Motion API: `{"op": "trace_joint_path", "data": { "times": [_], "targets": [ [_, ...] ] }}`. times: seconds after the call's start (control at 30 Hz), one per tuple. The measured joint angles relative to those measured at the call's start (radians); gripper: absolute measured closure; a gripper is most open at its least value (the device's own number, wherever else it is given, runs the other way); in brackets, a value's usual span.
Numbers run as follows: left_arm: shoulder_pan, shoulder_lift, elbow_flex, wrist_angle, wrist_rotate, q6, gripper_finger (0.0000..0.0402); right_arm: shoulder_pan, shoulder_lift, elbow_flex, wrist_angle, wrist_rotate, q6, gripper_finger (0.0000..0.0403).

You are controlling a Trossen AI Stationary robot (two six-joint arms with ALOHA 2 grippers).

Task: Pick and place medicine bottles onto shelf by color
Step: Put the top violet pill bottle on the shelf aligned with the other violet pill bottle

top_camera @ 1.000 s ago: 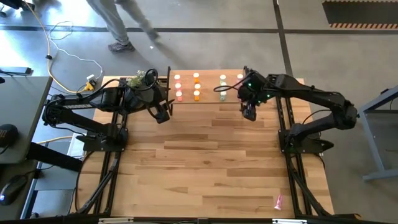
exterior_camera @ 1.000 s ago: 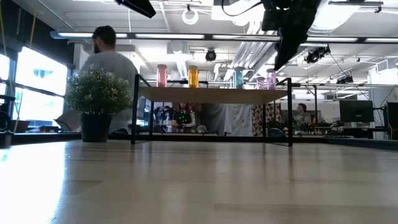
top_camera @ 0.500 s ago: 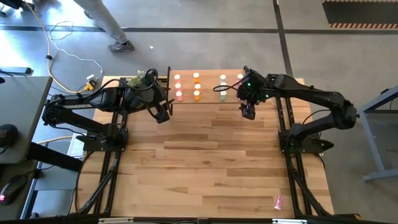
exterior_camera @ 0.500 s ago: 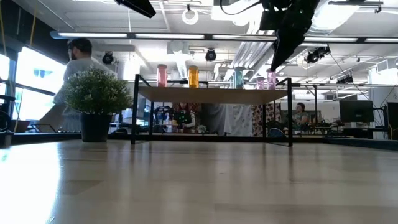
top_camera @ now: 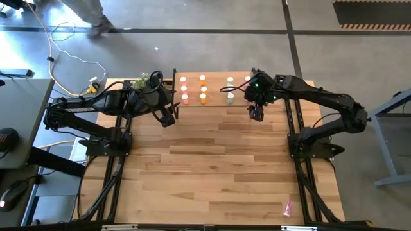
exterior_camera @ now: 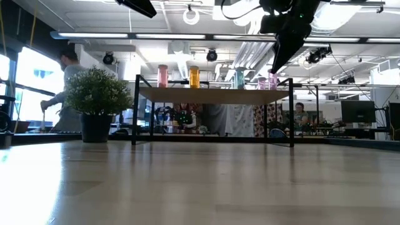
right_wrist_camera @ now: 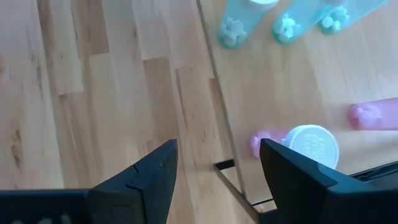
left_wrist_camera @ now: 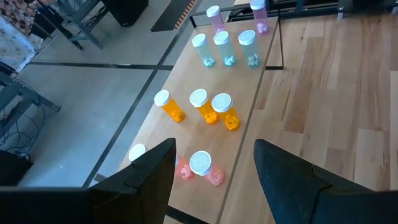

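The shelf [top_camera: 216,90] stands at the table's far edge with the medicine bottles upright on it, grouped by colour: pink [top_camera: 184,97], orange [top_camera: 203,97], pale green [top_camera: 230,99] and pink [top_camera: 248,79]. One pink bottle [top_camera: 288,207] lies on the table at the near right. My left gripper [top_camera: 168,119] hangs open above the table just in front of the shelf's left end; its wrist view shows the pink [left_wrist_camera: 200,163], orange [left_wrist_camera: 222,107] and green [left_wrist_camera: 221,42] bottles beyond the fingers. My right gripper [top_camera: 257,114] hangs open at the shelf's right end, over a pink bottle [right_wrist_camera: 314,147].
A potted plant [exterior_camera: 97,100] stands at the table's far left corner beside the shelf. The shelf's black legs [exterior_camera: 292,112] rise from the table. A person [exterior_camera: 65,87] moves in the room beyond the table. Bare planks stretch from the shelf to the near edge.
My right gripper has turned a little about its wrist while staying over the shelf's right end. The person beyond the table has walked toward the left. No bottle has moved.
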Motion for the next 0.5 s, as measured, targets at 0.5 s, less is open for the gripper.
{"op": "trace_joint_path", "data": {
  "times": [0.5],
  "targets": [
    [0.0,0.0,0.0,0.0,0.0,0.0,0.0195,-0.002,0.035,0.0,0.042,0.044,-0.05,0.0183]
  ]
}}
